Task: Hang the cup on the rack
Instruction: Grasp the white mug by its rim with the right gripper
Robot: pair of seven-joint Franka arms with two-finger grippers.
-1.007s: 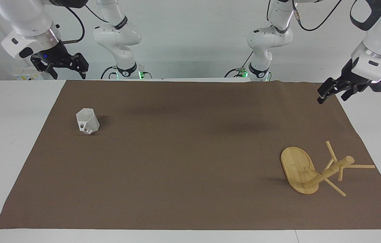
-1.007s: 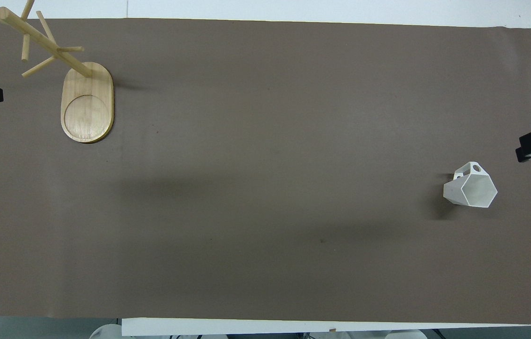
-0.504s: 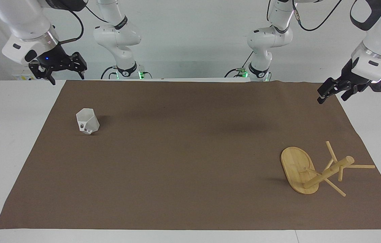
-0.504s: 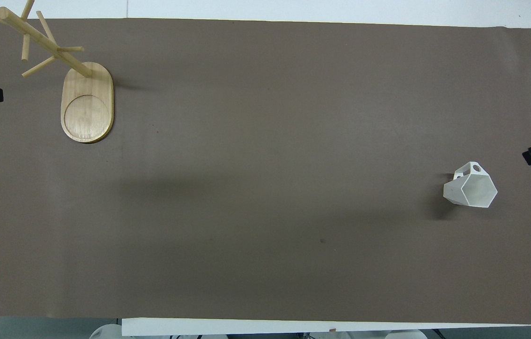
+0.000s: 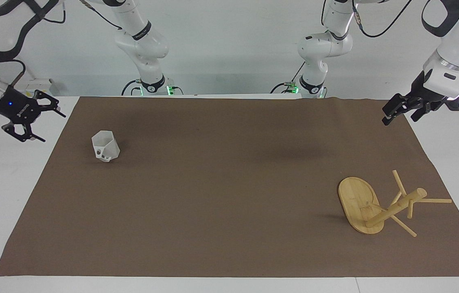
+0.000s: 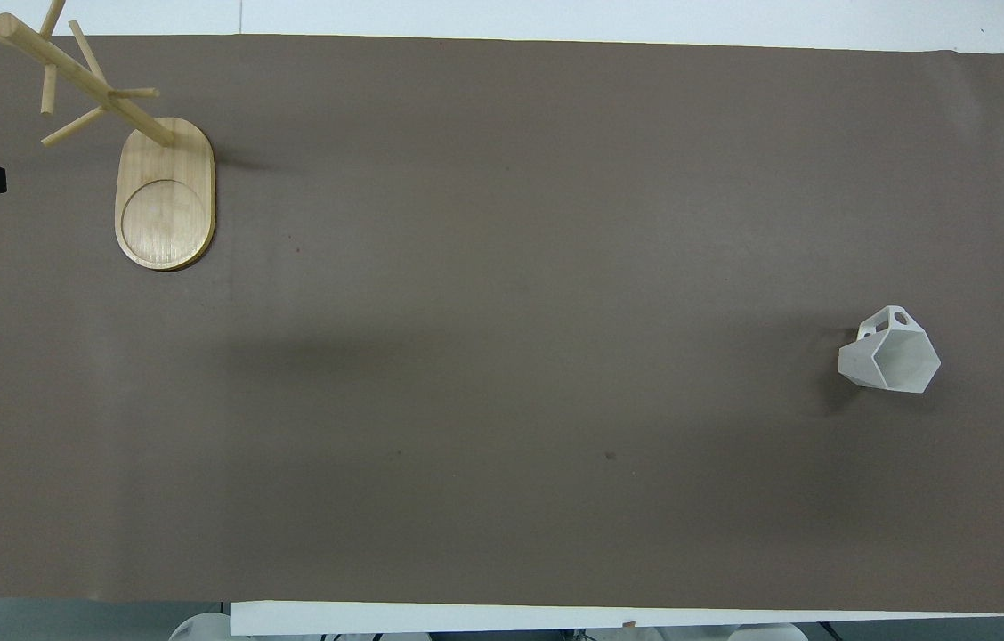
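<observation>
We saw the cup (image 5: 105, 145), apart from the rack (image 5: 376, 207), on the brown mat (image 5: 221, 183); right gripper (image 5: 46, 122) spread empty, left gripper (image 5: 400, 110) indeterminate.

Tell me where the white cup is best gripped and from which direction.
Probably by the rim wall, from above. The cup stands upright, mouth open upward, on the brown mat; its looped handle faces away from the robots and should stay free for a peg of the rack. The right gripper, open, is over the table edge beside it.
</observation>
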